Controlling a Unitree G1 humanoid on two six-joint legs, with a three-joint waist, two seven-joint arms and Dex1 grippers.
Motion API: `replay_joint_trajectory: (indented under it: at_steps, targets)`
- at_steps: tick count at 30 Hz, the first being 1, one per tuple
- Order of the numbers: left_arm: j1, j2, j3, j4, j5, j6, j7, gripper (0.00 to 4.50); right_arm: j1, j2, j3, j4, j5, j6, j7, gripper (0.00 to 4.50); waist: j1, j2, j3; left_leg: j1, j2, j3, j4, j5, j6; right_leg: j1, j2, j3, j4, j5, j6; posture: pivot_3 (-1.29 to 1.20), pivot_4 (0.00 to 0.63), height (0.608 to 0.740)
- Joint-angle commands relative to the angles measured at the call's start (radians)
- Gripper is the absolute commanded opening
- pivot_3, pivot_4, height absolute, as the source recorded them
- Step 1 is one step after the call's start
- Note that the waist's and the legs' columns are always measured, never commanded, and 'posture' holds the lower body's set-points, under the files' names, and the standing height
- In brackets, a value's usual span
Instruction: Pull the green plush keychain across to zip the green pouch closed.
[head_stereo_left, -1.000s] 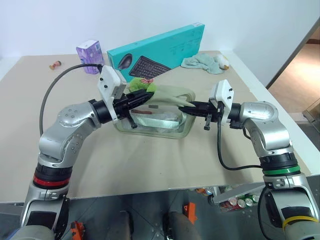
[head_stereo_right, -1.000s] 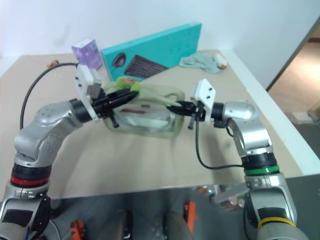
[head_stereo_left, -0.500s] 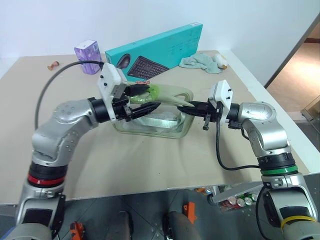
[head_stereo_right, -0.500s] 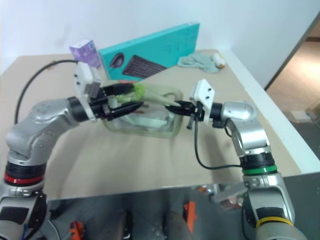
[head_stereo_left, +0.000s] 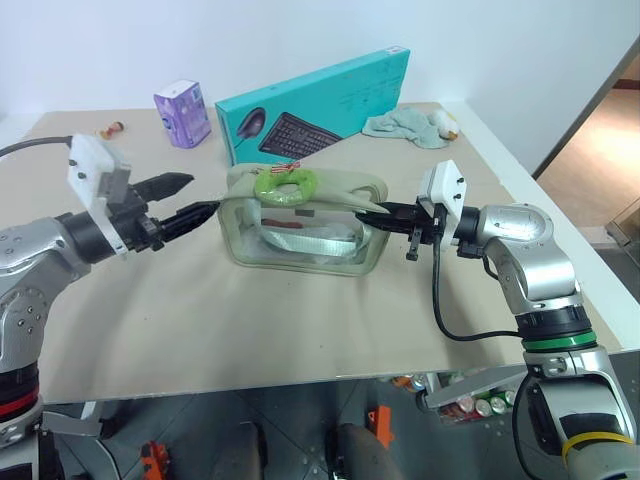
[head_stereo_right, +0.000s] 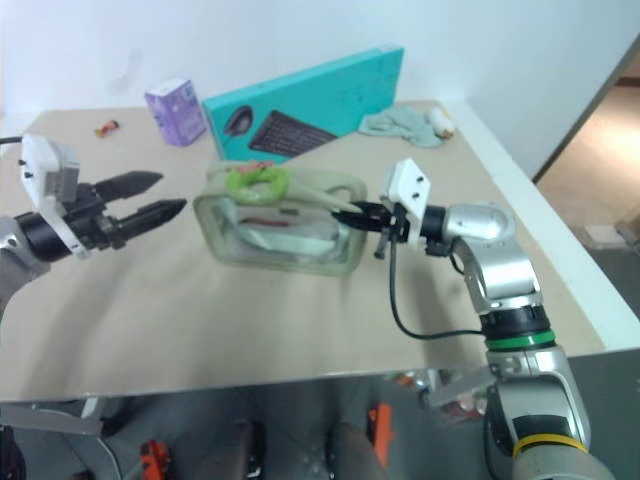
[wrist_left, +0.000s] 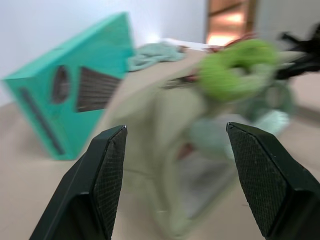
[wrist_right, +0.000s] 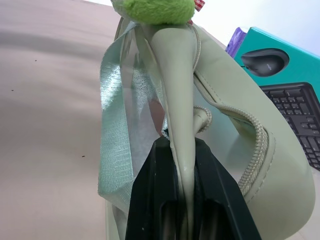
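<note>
We see the green pouch (head_stereo_left: 300, 225) standing upright near the middle of the table (head_stereo_left: 300, 330), somewhat toward the far edge, with its clear plastic sides facing us and a sage webbing handle hanging outside the front wall. The green plush keychain (head_stereo_left: 285, 184) rests on top of the pouch at its left end, its small red-pink tag just beside it. Our left hand (head_stereo_left: 190, 196) hangs over the table to the left of the pouch, clear of it, with its two black fingers (wrist_left: 107, 175) spread apart and nothing between them; they point toward the pouch's left end. Our right hand (head_stereo_left: 372, 211) is at the pouch's right end, its fingers pinched tight on a fold of the sage fabric edge next to the zipper, as the right wrist view shows closely. Behind the pouch, along the far edge of the table, a long teal keyboard box (head_stereo_left: 320, 105) stands leaning, a small purple box (head_stereo_left: 182, 113) sits to its left, and a pale mint cloth (head_stereo_left: 405, 124) lies crumpled to its right near the far right corner.
</note>
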Motion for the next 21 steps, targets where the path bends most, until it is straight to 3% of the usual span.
replay_joint_trajectory:
  at_steps: [1,12,15,21]
  targets:
    - [-0.007,-0.02,-0.028,0.024,0.037,-0.071,-0.001,3.28,-0.012,-0.012,-0.037,-0.037,0.012,-0.005,-0.007,0.0,0.0,0.0,0.0,0.0,0.0,0.0,0.0,0.0,0.0,0.0,0.0,0.0,0.0,0.0,0.0,0.0,0.15,0.74]
    - [-0.077,-0.101,-0.157,0.181,0.112,-0.213,-0.074,3.28,0.001,-0.027,-0.045,-0.064,0.016,0.013,-0.014,0.0,0.0,0.0,0.0,0.0,0.0,0.0,-0.001,0.0,0.0,-0.001,0.001,0.0,0.0,0.0,0.0,0.0,0.15,0.74]
    - [-0.093,-0.114,-0.169,0.212,0.124,-0.235,-0.084,2.48,0.003,-0.031,-0.047,-0.07,0.018,0.018,-0.015,0.0,0.0,0.0,0.0,0.0,0.0,0.0,0.0,0.0,0.0,-0.001,0.001,0.0,0.0,0.0,0.0,0.0,0.15,0.74]
    - [-0.093,-0.13,-0.174,0.218,0.118,-0.236,-0.086,0.36,0.01,-0.033,-0.048,-0.085,0.023,0.028,-0.023,0.0,0.0,0.0,0.0,0.0,0.0,0.0,-0.001,0.0,0.0,-0.001,0.001,0.0,0.0,0.0,0.0,0.0,0.15,0.74]
